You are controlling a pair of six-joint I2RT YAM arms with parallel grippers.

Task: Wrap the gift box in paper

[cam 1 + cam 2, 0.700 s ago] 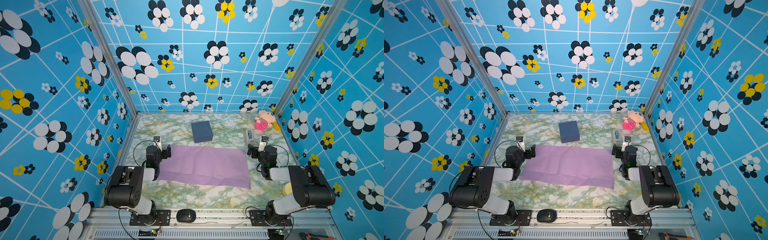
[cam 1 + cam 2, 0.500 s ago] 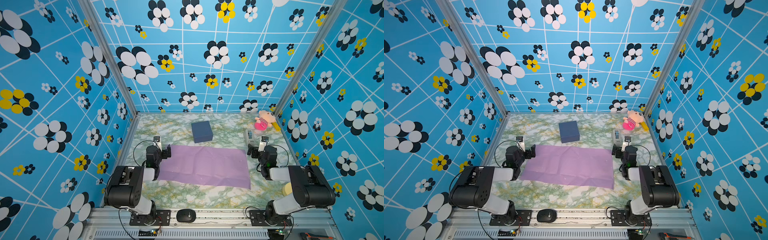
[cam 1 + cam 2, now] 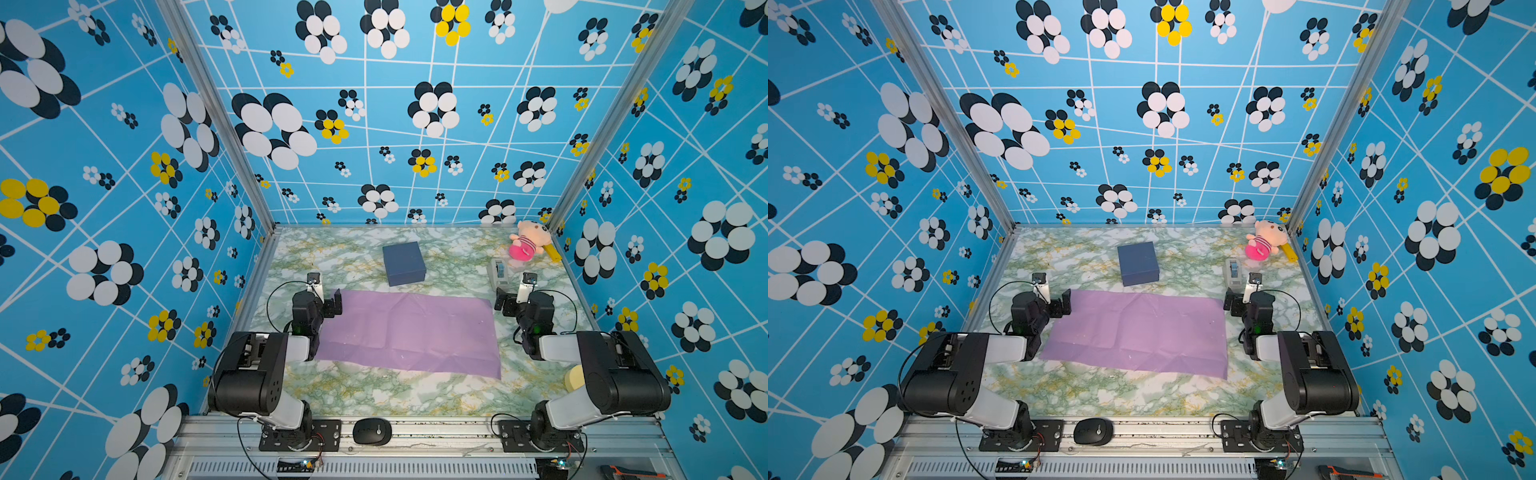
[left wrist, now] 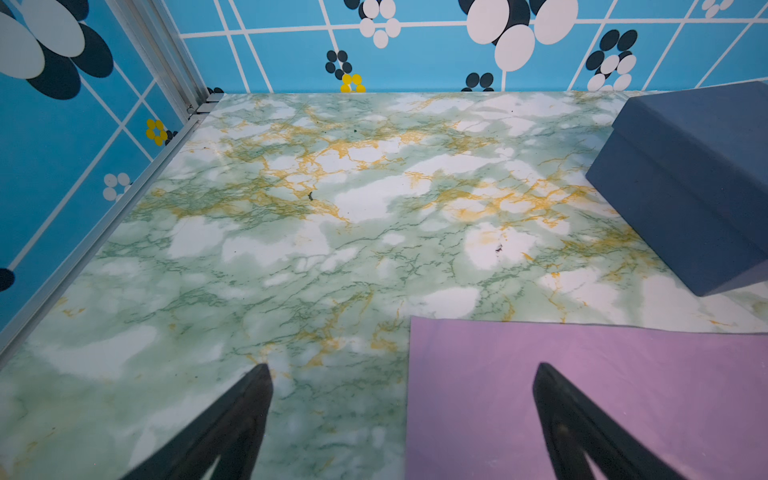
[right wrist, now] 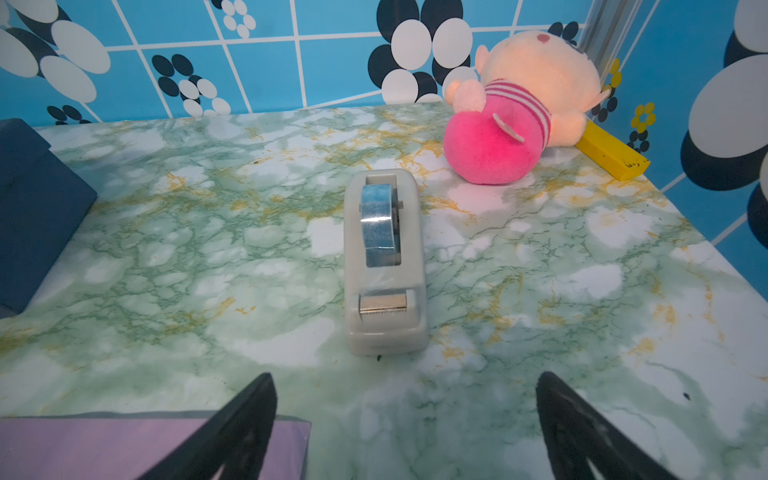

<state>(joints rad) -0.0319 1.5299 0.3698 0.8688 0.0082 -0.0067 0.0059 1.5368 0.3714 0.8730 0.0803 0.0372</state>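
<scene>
The gift box (image 3: 404, 264) (image 3: 1138, 264), dark navy with its lid on, stands on the marble table behind the paper (image 3: 409, 332) (image 3: 1138, 332). The paper lies flat with its creased lilac face up, apart from the box. My left gripper (image 3: 332, 303) (image 4: 403, 370) hovers open at the paper's far left corner, one finger over the paper (image 4: 582, 395) and one over bare table; the box (image 4: 690, 178) lies ahead. My right gripper (image 3: 505, 301) (image 5: 405, 378) is open and empty at the paper's far right corner (image 5: 124, 444).
A grey tape dispenser (image 3: 498, 272) (image 5: 384, 266) stands just ahead of my right gripper. A pink plush toy (image 3: 528, 245) (image 5: 519, 120) and a yellow block (image 5: 611, 156) lie in the back right corner. Blue patterned walls close three sides. A black mouse (image 3: 372, 432) rests on the front rail.
</scene>
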